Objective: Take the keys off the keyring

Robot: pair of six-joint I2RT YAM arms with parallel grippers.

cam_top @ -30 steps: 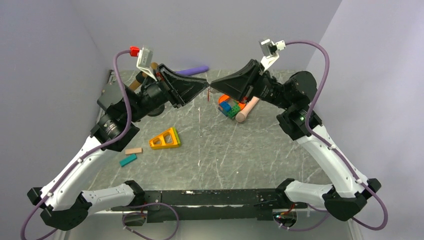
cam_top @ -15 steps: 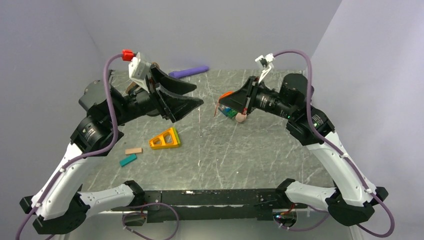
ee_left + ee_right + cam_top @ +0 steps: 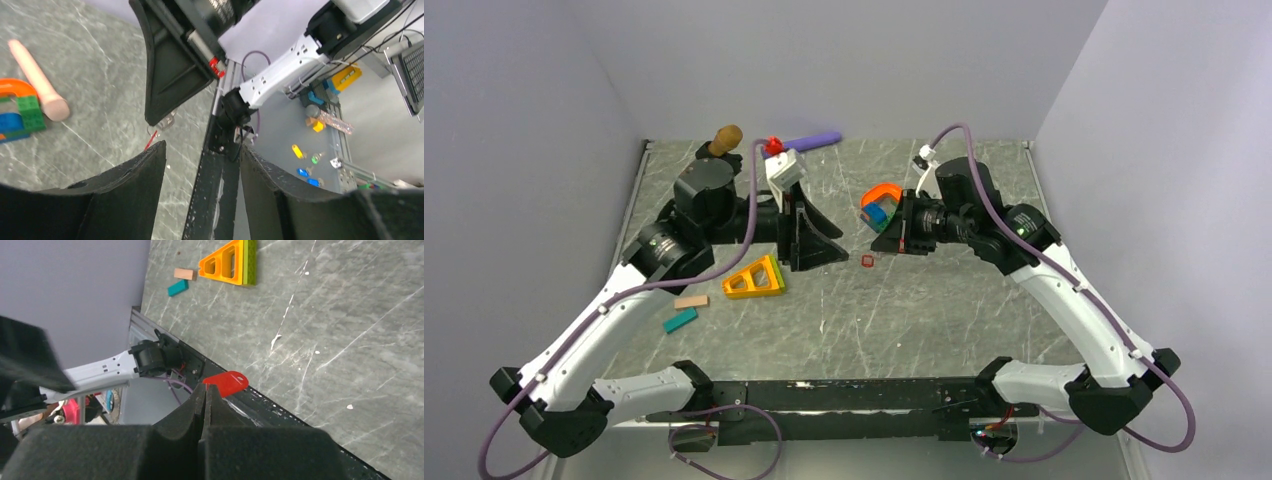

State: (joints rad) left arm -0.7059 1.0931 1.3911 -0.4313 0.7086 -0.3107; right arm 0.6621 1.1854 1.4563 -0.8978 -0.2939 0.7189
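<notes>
- Key (image 3: 226, 382), a small red tab, is hanging pinched in the closed jaws of the right gripper (image 3: 206, 389), well above the table (image 3: 350, 315).
- Left gripper (image 3: 202, 150) is facing it nearby, jaws standing open and holding nothing.

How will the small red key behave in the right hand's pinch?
The red key looks thin and light, probably stiff plastic. The right hand seems to pinch only one end, so it may pivot or slip out.
</notes>
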